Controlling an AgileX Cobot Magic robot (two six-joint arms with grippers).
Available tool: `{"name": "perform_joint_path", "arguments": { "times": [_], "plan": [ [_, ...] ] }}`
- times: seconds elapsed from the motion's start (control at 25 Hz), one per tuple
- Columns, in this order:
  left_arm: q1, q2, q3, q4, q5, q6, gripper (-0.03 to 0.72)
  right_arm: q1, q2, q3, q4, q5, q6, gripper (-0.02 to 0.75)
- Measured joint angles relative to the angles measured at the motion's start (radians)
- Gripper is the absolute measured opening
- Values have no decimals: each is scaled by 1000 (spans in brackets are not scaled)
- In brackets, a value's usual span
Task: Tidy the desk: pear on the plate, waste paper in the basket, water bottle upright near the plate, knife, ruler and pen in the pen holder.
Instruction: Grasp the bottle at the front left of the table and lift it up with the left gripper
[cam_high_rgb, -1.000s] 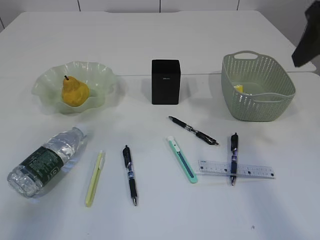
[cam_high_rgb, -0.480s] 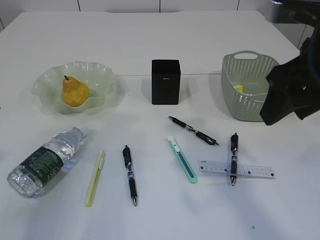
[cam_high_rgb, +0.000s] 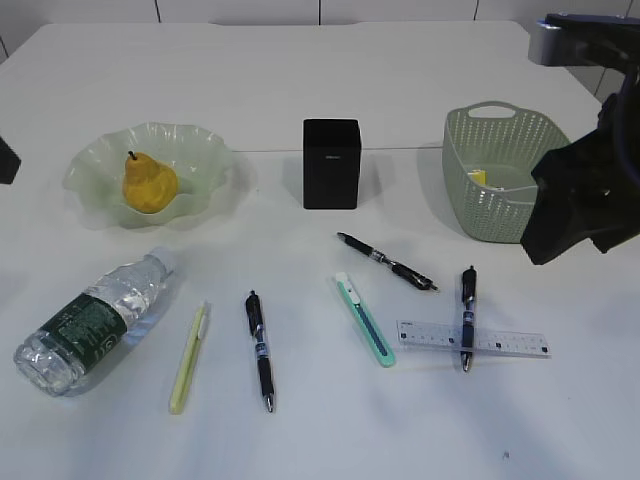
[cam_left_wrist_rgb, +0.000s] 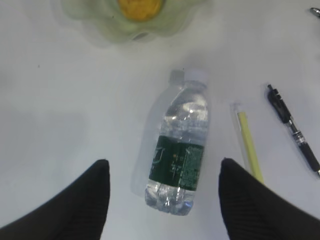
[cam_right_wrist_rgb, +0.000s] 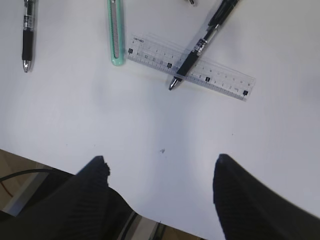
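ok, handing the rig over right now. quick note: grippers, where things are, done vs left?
Left gripper: open, empty, above the water bottle, which lies on its side below the plate.
Right gripper: open, empty, over the table near the ruler.
Done: pear on the plate; something yellow, probably the waste paper, in the basket.
Left: stand the bottle up by the plate. Into the pen holder: utility knife, ruler, the pen lying across the ruler, two more black pens, yellow pen.
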Motion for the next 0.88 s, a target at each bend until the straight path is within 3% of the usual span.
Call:
{"name": "perform_joint_path", "arguments": {
  "times": [0.36, 0.88],
  "plan": [
    [-76, 155, -124, 35, 56, 0, 515, 0, 0, 0, -28, -11, 0, 487],
    [-80, 414, -246, 55, 107, 0, 561, 0, 0, 0, -35, -41, 0, 486]
  ]
}}
